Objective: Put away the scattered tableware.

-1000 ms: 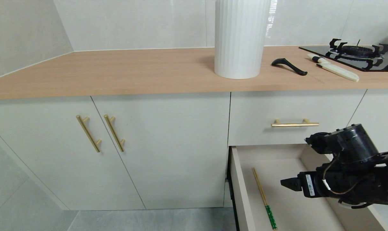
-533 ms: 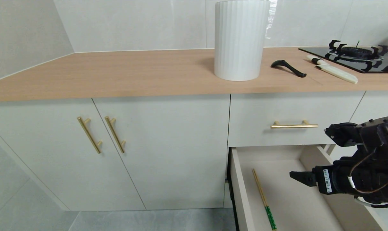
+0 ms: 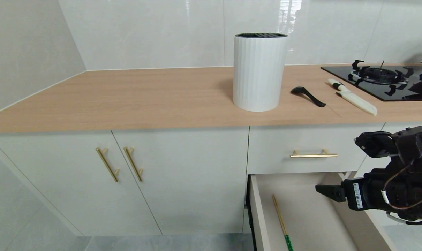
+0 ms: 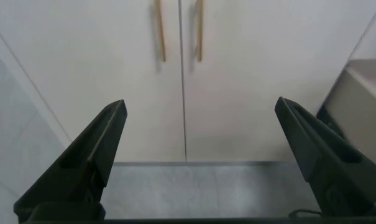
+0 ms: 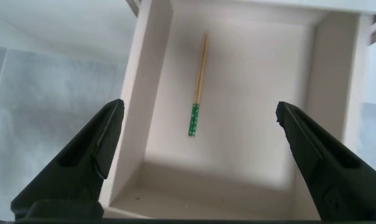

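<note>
**Head view.** Your drawer (image 3: 259,212) stands pulled out, which I take to be the store for the tableware. A pair of chopsticks already lies in it, close along the left wall. On the counter (image 3: 144,94) above the drawer, a black spoon (image 3: 307,96) and a knife (image 3: 352,100) lie side by side but apart. A white holder (image 3: 259,73) stands farther left. Those two are what you have left to put away. The right gripper (image 3: 328,192) hangs over the drawer's right side, likely placed there for dropping things in.

**Left wrist view.** The left gripper (image 4: 200,112) has its fingers spread wide with nothing between them. It faces the cabinet doors (image 4: 237,81) left of the drawer, which looks like a parked pose out of the way.

**Right wrist view.** You look straight down into the drawer. The right fingers stand wide apart and empty, which the head view cannot tell you. The chopsticks lie lengthwise, with their green ends toward the drawer's front. They sit near the left wall without touching it. The spoon and knife you must find from the head view.
</note>
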